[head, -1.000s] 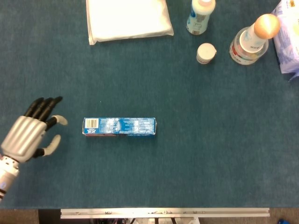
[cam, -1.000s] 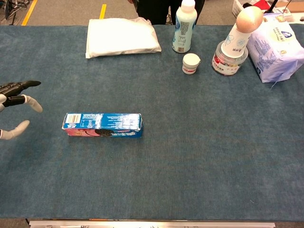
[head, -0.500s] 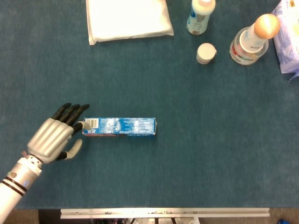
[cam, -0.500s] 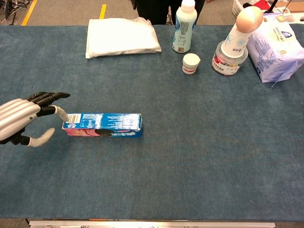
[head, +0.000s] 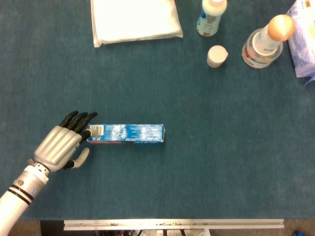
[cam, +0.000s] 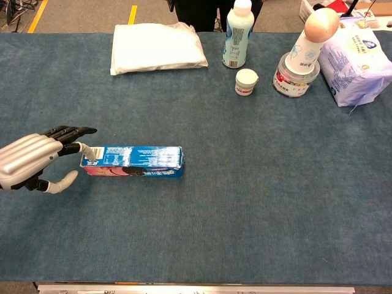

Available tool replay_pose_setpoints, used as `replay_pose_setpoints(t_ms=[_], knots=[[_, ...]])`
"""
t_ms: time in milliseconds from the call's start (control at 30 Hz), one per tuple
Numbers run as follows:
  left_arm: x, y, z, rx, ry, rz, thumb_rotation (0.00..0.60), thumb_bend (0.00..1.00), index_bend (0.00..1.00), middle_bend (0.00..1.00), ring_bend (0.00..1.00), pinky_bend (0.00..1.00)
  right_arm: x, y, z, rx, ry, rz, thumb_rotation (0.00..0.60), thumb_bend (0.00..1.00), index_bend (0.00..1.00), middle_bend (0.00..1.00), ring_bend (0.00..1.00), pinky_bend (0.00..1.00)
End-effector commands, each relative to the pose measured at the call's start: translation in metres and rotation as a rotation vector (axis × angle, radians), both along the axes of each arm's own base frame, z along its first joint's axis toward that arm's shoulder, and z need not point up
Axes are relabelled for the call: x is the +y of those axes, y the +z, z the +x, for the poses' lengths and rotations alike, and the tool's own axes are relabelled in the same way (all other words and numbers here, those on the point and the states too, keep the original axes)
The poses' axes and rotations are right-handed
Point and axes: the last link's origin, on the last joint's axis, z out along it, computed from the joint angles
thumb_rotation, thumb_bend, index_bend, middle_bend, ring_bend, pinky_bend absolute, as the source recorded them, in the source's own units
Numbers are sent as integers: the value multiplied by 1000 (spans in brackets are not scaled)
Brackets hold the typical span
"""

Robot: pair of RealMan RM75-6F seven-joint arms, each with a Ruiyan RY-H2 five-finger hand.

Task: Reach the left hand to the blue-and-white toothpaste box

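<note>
The blue-and-white toothpaste box (head: 126, 133) (cam: 133, 161) lies flat on the blue cloth, long side running left to right, barcode end toward the left. My left hand (head: 61, 145) (cam: 33, 160) is at that barcode end, fingers apart and stretched out. One pale fingertip lies over the box's left end, and the thumb hangs below and clear of it. Nothing is held in the hand. My right hand does not appear in either view.
At the back lie a white pouch (head: 134, 19), a white bottle (head: 211, 16), a small white jar (head: 216, 55), a cup with an egg-shaped top (head: 266, 43) and a wipes pack (head: 302, 37). The table's front edge (head: 172, 224) has a metal rail.
My left hand has moved right across the cloth from the far left to the box's left end. The box has not moved.
</note>
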Motion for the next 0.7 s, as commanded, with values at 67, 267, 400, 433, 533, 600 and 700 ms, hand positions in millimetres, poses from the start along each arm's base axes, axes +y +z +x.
replay_pose_setpoints(t_ms=[67,267,400,433,533,600,700], knots=[[-3,-4,-4,16,13,-14,516,527,281,0,0,0,0,-1,0,2,-1,2,600,0,389,303,159,378],[0,-5,3,-12,3,-9,523,528,263,0,0,0,0,0,0,0,-1,-2,600,0,389,303,159,378],[1,-4,11,-48,-25,0,527,534,261,0,0,0,0,1,0,-1,-1,-2,600,0,389,303,159,378],[0,-4,11,-48,-27,-1,529,534,261,0,0,0,0,1,0,-1,-1,-1,600,0,389,303,159,378],[-2,-5,8,-35,-23,-7,536,535,261,0,0,0,0,0,0,1,-1,0,600,0,389,303,159,378],[-3,-7,5,-27,-13,-14,538,535,261,0,0,0,0,0,0,1,-1,0,600,0,389,303,159,378],[-3,-9,2,-17,-3,-20,539,535,261,0,0,0,0,0,0,2,-2,0,600,0,389,303,159,378]])
